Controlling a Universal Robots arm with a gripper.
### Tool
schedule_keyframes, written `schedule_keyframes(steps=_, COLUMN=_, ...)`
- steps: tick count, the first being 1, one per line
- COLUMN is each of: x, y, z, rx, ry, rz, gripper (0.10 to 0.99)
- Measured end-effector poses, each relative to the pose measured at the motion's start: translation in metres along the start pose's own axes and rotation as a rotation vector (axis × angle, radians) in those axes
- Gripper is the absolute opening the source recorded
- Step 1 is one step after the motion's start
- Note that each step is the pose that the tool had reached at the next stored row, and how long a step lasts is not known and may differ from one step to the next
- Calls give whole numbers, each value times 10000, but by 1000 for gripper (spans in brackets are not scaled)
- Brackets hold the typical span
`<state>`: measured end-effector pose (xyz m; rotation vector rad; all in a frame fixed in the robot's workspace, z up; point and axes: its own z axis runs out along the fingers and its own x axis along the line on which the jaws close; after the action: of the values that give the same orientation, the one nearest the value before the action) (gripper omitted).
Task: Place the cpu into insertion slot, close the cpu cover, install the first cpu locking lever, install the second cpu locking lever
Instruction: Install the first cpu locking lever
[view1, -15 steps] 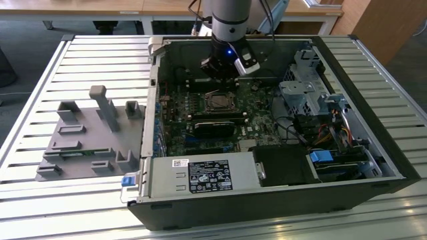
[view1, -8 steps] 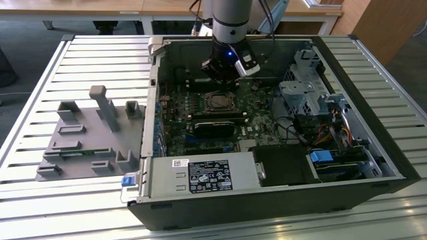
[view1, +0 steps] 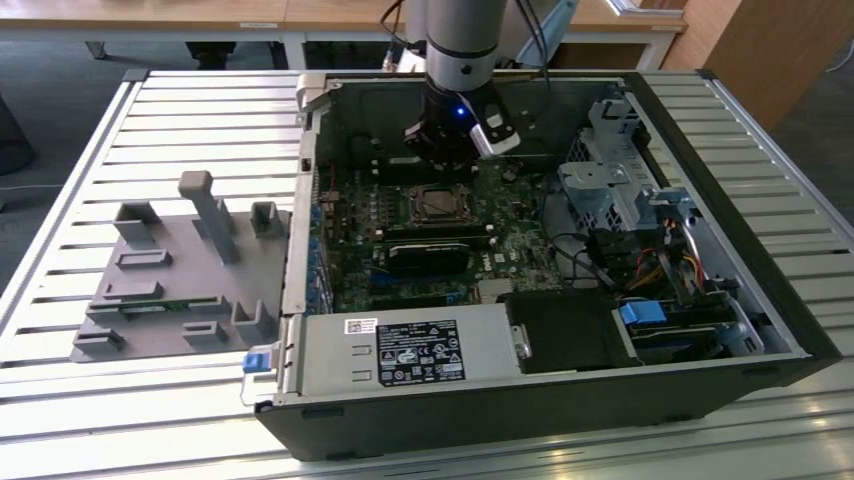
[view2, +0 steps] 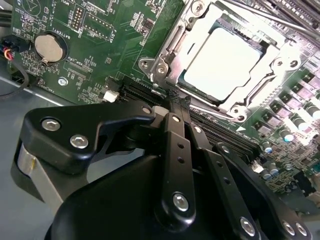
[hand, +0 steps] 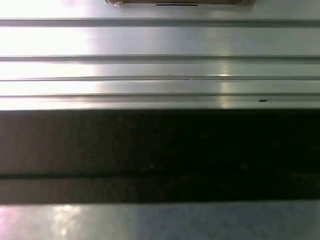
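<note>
gripper (view2: 176, 100) fingertips hard to separate in the second wrist view; they run together at the socket edge, so can't tell the gap. cpu cover (view2: 225, 60) is cut off by that picture's edge at the far corner. in the exterior view the arm hides the board behind the insertion slot (view1: 434, 203), and the cpu (view2: 222, 62) is too small there to make out. locking levers unclear.

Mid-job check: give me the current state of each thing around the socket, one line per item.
cpu: seated flat in the insertion slot, top showing.
cpu cover: closed down over the cpu, framing it.
gripper: jaws together, holding nothing, tips beside the cover's edge.
computer case: side open, motherboard exposed.
</note>
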<state>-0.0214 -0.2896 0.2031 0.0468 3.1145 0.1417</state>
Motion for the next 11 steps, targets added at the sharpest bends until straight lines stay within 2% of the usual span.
schedule_keyframes(steps=2, x=-2, y=-1, z=7, rx=21, ry=-1, rz=0, gripper=106)
schedule_keyframes(steps=11, x=-6, y=-3, z=37, rx=232, ry=-6, rz=0, gripper=106)
